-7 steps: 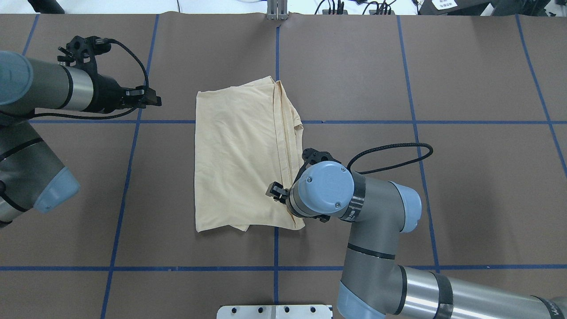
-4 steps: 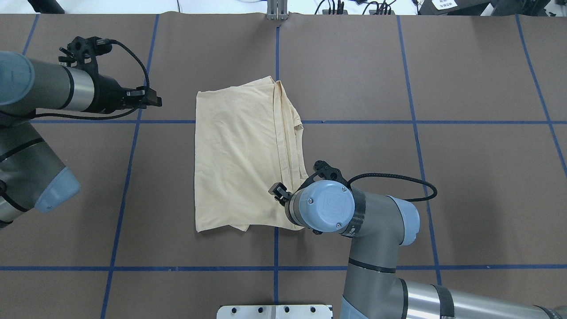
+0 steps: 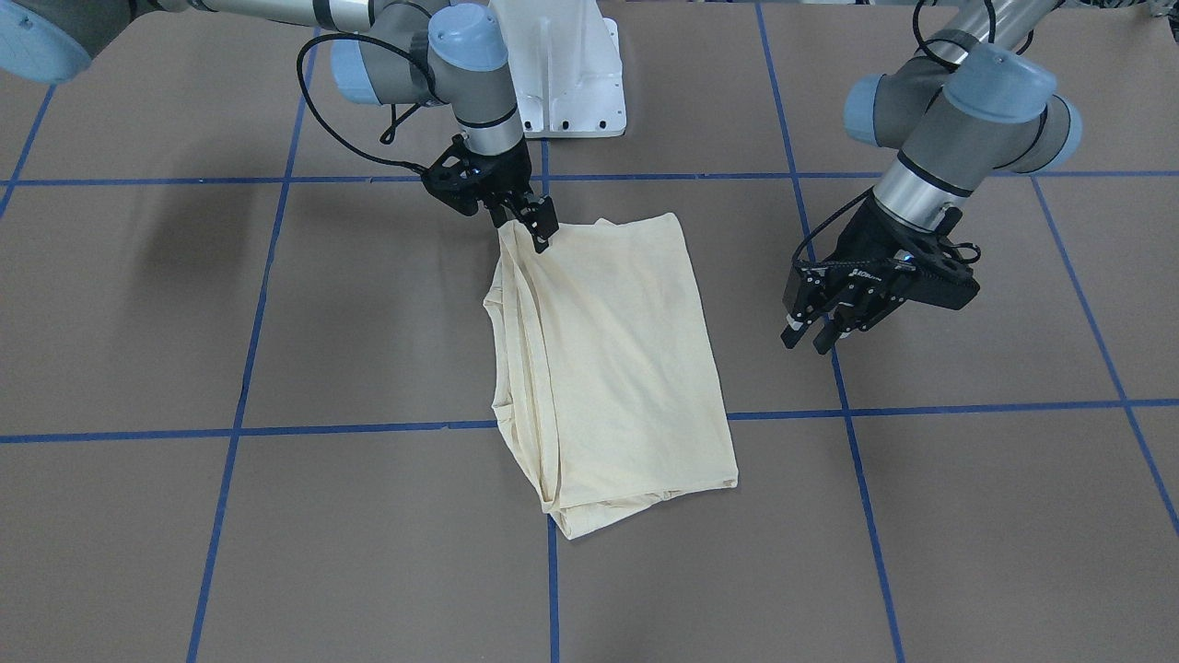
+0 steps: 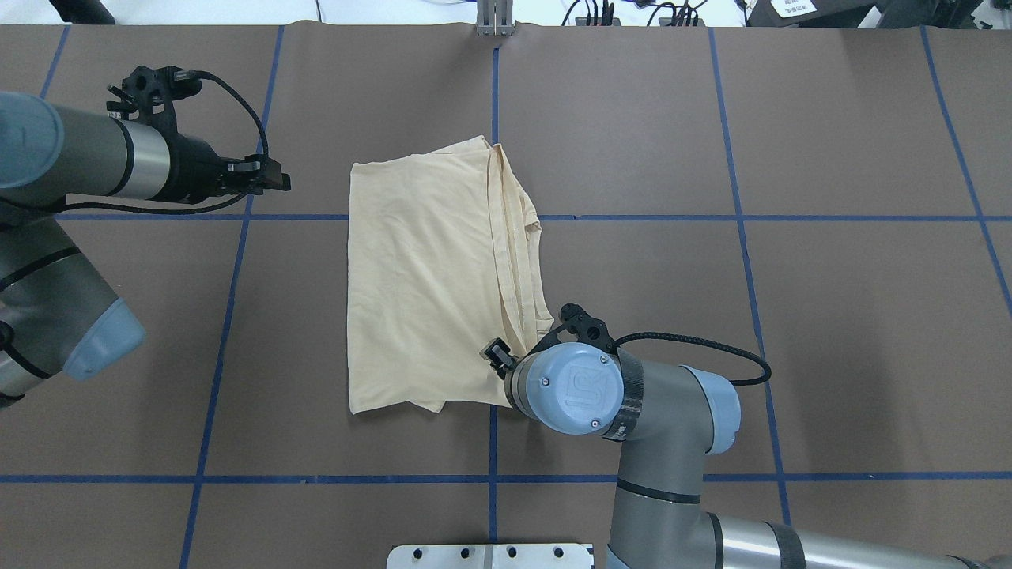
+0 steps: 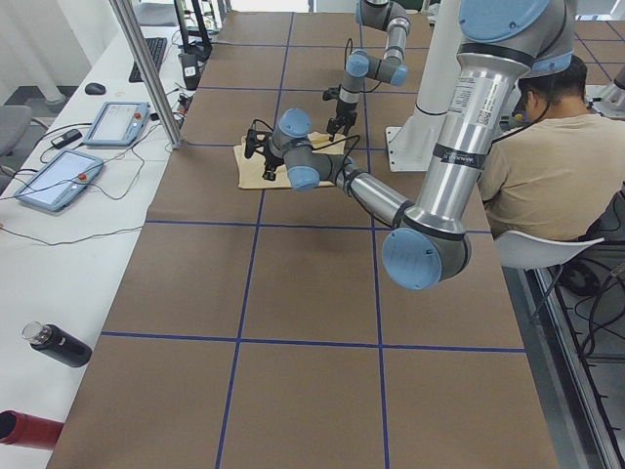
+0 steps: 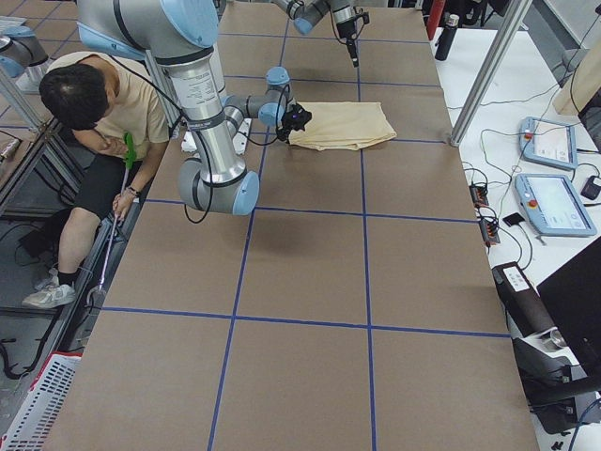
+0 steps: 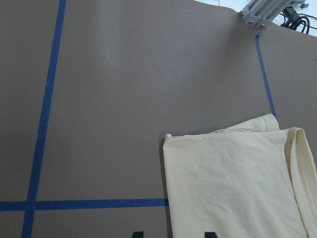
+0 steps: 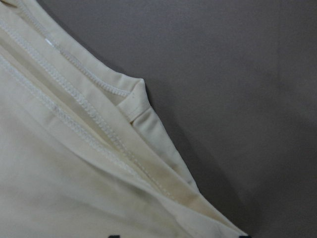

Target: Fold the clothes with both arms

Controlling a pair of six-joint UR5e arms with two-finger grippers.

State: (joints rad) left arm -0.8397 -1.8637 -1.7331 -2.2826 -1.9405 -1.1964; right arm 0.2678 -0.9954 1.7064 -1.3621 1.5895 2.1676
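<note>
The clothes are one pale cream-yellow shirt [image 4: 427,276] [image 3: 608,359], lying folded into a rough rectangle at the table's middle, print hidden. Several stitched hems stack along its right edge [image 8: 74,173]. My right gripper [image 4: 496,353] [image 3: 539,226] sits low at the shirt's near right corner, fingertips spread apart in the right wrist view, so open over the cloth. My left gripper [image 4: 273,178] [image 3: 811,336] hovers open above bare table to the left of the shirt's far left corner [image 7: 171,139], apart from it.
Blue tape lines grid the brown table [image 4: 791,316]. The white pedestal base [image 3: 562,64] stands at the robot's edge. A person [image 5: 547,147] sits beside the base. Tablets [image 5: 117,122] and a bottle [image 5: 59,344] lie on the far side bench.
My right arm's wrist swung toward the table's near edge, and its gripper slid a little that way along the shirt's corner. Left arm and shirt look unchanged.
</note>
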